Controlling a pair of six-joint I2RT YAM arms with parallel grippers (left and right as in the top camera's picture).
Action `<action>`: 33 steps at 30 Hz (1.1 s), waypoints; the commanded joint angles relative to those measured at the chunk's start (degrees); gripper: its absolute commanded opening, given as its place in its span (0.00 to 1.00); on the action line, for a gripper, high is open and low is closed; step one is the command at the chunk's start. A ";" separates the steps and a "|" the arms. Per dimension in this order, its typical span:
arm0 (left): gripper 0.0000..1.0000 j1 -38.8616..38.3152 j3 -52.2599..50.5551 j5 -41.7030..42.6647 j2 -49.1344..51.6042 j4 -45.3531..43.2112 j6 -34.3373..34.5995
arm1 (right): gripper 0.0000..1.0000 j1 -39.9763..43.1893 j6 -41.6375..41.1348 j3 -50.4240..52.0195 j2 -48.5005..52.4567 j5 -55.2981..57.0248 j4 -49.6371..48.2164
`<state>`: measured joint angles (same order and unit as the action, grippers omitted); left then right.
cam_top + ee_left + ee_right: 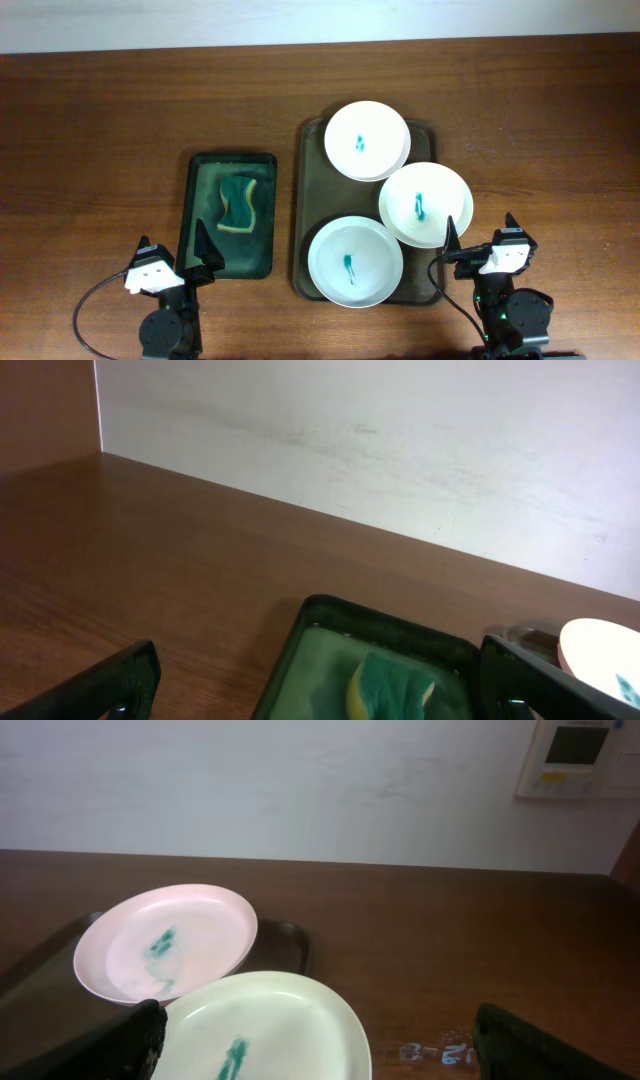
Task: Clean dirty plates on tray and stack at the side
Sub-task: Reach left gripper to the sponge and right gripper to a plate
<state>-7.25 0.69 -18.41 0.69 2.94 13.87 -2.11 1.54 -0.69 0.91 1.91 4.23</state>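
Three white plates with teal smears lie on the dark olive-brown tray (306, 200): a far plate (367, 140), a right plate (425, 205) overhanging the tray's right rim, and a near plate (355, 261). My left gripper (177, 255) is open and empty at the near end of the small green tray. My right gripper (482, 243) is open and empty just right of the tray's near right corner. The right wrist view shows the far plate (165, 942) and the right plate (275, 1030) between my open fingers.
A narrow dark-green tray (200, 170) left of the big tray holds a green and yellow sponge (238, 203), also seen in the left wrist view (390, 688). A white wall stands behind the table. A small white marking shows on the wood.
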 commanded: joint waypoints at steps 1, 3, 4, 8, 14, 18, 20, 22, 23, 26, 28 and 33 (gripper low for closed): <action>1.00 0.28 -0.20 0.61 -0.28 0.17 -0.70 | 0.98 0.26 -0.04 0.37 -0.37 0.09 0.31; 0.99 0.28 -0.20 0.63 -0.28 0.17 -0.70 | 0.98 0.26 -0.04 0.37 -0.37 0.07 0.31; 1.00 0.28 -0.20 0.63 -0.28 0.17 -0.70 | 0.98 0.26 -0.04 0.37 -0.37 0.07 0.31; 0.99 0.28 -0.20 0.63 -0.28 0.17 -0.70 | 0.98 0.26 -0.04 0.37 -0.37 0.09 0.31; 0.99 0.28 -0.20 0.63 -0.28 0.17 -0.68 | 0.98 0.26 -0.04 0.37 -0.37 0.09 0.31; 0.99 0.28 -0.15 2.60 -0.28 -0.98 -0.66 | 0.98 0.26 -0.04 0.37 -0.37 0.07 0.31; 0.99 0.28 -0.15 4.20 -0.28 -0.79 -0.66 | 0.98 0.26 -0.04 0.37 -0.37 0.09 0.28; 0.99 0.28 -0.15 8.31 -0.28 -1.86 -0.66 | 0.98 0.26 -0.04 0.37 -0.37 -0.33 0.31; 0.99 0.28 -0.15 11.02 -0.28 -2.93 -0.68 | 0.98 0.26 -0.13 0.37 -0.37 -0.22 -0.31; 0.99 0.28 3.39 15.17 0.11 -2.58 -0.74 | 0.98 0.26 -3.96 0.15 -0.37 -7.21 -10.25; 0.99 0.28 10.40 13.05 4.37 0.66 -2.45 | 0.98 0.26 -5.55 -5.44 0.22 -7.69 -7.76; 0.99 0.28 40.44 15.78 34.91 17.14 -5.35 | 0.98 0.26 -5.44 -30.34 19.67 -11.50 8.61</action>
<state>-7.25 30.39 -5.72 24.01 14.59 10.39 -2.11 -3.16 -24.14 14.26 -6.35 10.44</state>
